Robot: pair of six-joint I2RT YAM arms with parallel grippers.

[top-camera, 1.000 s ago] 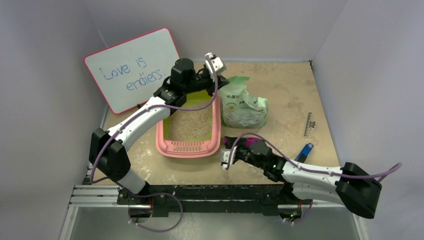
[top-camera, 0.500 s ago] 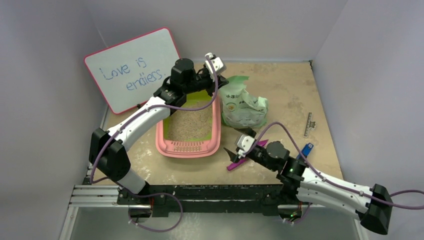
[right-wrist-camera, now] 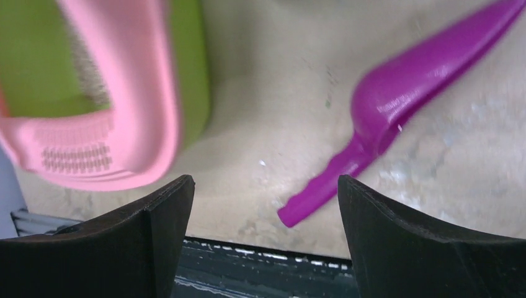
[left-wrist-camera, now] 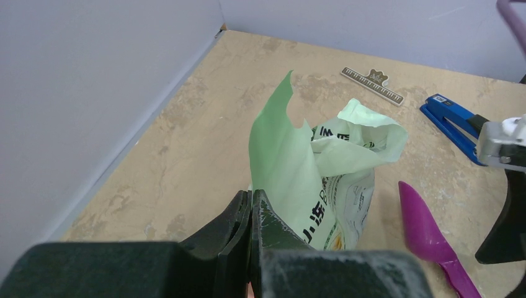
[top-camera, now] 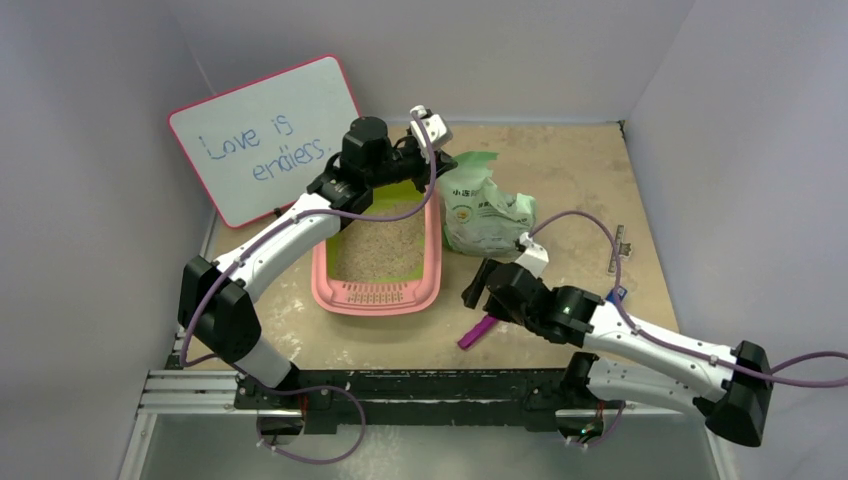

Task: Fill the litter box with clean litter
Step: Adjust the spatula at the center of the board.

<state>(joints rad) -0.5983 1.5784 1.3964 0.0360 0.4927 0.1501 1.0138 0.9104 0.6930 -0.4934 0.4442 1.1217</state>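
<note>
Left of centre on tabletop [top-camera: 580, 170], found litter box [top-camera: 378, 293] holding beige granules [top-camera: 380, 245], pale green bag [top-camera: 488, 215] just beside its right wall; saw no clean litter, presumably in that bag. Noted left claw [left-wrist-camera: 250, 197] pressed together at box's far right corner, hold not discernible, right claw [right-wrist-camera: 263, 186] spread wide and empty over purple scoop [top-camera: 478, 330] lying flat. Judged step as going for scoop: calls for grip on its handle, open room right of bag, little between bag and box rim.
</note>
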